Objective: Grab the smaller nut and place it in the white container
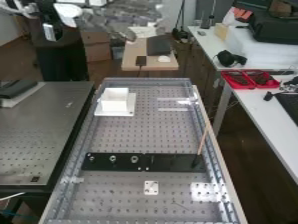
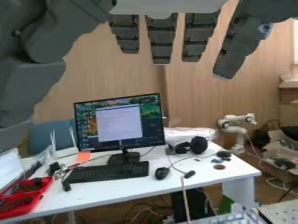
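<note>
Hand (image 1: 123, 19) released, fingers (image 2: 161, 37) straight — rod (image 1: 202, 142) tilted at black strip (image 1: 174, 162) — headphones (image 2: 198, 145) on desk (image 2: 159, 187)

My white FR5 arm (image 1: 68, 14) comes in from the high view's upper left, up above the bench. DG-5F hand (image 1: 123, 21) raised, holding nothing. Wrist view: dark grey fingers (image 2: 161, 40) straight, gaps between, thumb (image 2: 36, 92) off to one side, well apart.

Small metal pieces in a row (image 1: 112, 158): three. White open square container (image 1: 115, 100): one. Thin light-brown stick (image 1: 202, 141): one. Small white square plate with holes (image 1: 151, 188): one. Black over-ear headphones (image 1: 231, 59): one pair. Black-framed monitor (image 2: 120, 123), black keyboard (image 2: 108, 172), black mouse (image 2: 161, 173): one each.
</note>
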